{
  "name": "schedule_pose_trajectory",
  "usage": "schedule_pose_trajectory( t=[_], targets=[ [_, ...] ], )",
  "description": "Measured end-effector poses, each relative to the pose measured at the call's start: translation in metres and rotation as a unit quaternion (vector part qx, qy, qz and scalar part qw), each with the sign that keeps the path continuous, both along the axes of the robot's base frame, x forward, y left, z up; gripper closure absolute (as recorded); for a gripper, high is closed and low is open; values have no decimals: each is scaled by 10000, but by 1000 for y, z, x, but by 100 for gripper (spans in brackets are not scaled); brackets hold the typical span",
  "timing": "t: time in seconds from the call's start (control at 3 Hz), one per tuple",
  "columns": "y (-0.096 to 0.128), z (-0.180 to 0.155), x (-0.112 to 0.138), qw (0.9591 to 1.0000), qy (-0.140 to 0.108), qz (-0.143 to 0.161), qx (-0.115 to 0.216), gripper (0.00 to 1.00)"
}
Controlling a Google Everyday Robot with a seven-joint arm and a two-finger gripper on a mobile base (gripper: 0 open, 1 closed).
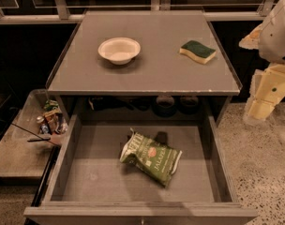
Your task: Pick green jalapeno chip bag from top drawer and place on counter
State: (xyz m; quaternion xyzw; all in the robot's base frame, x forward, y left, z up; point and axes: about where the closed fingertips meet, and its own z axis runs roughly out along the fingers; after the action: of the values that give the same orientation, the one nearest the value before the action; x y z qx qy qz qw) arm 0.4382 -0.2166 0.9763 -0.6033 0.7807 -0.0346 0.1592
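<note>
Plainly, the job is at its start: the bag is not yet picked up and nothing has been placed.

At far left, a low grey side tray [16, 158] holds a small heap of clutter [51, 118], well apart from the work.

Next comes the top drawer [86, 172], pulled fully open toward the viewer. Its floor is bare except for the green jalapeno chip bag [152, 157], which lies flat and slightly askew, right of the middle and away from every wall. Dark round shapes sit in shadow at the drawer's back, too dim to identify.

Above and behind, the counter [147, 74] carries a white bowl [119, 49] left of centre and a green-and-yellow sponge [198, 51] toward the right rear. The front half looks open enough to take the bag.

At far right, outside the cabinet and over the speckled floor [264, 172], the cream-coloured gripper [262, 108] hangs beside the counter's corner, holding nothing. It is spread fully open.

The reach, grasp, lift and placing all remain. The drawer's right wall stands between gripper and bag.
</note>
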Motion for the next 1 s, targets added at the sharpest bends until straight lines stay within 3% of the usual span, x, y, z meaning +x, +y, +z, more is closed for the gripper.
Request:
schedule_pose_trajectory(
  t=[0.67,1.0],
  targets=[
    [3,-5,-1,9999,-25,29,125,0],
    [14,-28,-2,9997,59,117,217,0]
  ],
)
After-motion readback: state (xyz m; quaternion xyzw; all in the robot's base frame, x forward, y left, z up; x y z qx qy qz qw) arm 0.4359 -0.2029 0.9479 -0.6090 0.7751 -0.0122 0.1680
